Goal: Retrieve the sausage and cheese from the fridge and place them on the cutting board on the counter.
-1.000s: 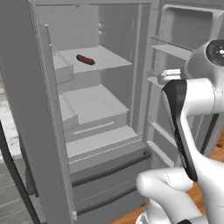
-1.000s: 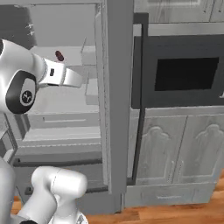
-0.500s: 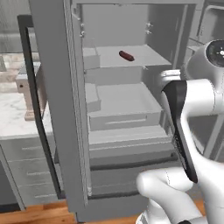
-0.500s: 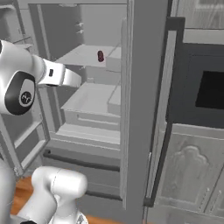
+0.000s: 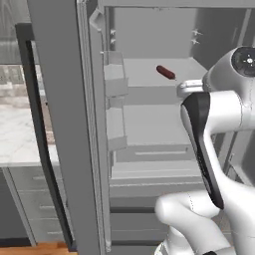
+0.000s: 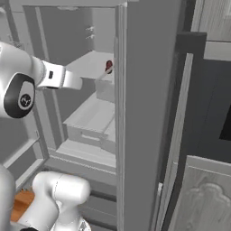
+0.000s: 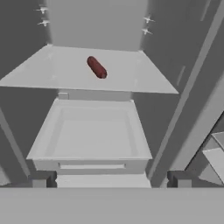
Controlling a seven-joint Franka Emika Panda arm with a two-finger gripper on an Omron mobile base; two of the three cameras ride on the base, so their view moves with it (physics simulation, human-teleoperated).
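The sausage (image 7: 96,67) lies alone on the fridge's (image 5: 64,99) upper shelf (image 7: 131,74), toward the far side, touching nothing else. Below it sits a drawer (image 7: 92,140), nearer. The gripper (image 7: 109,179) faces the shelves, well short of the sausage, fingers (image 7: 43,180) spread wide, gripping nothing. Counter (image 5: 17,142) at far left

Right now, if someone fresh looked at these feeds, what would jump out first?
The dark red sausage, lying alone on the fridge's pale upper shelf, the one spot of colour. Next, the open fridge door standing edge-on, a tall grey slab across both base views. Below the shelf sits a bare drawer.
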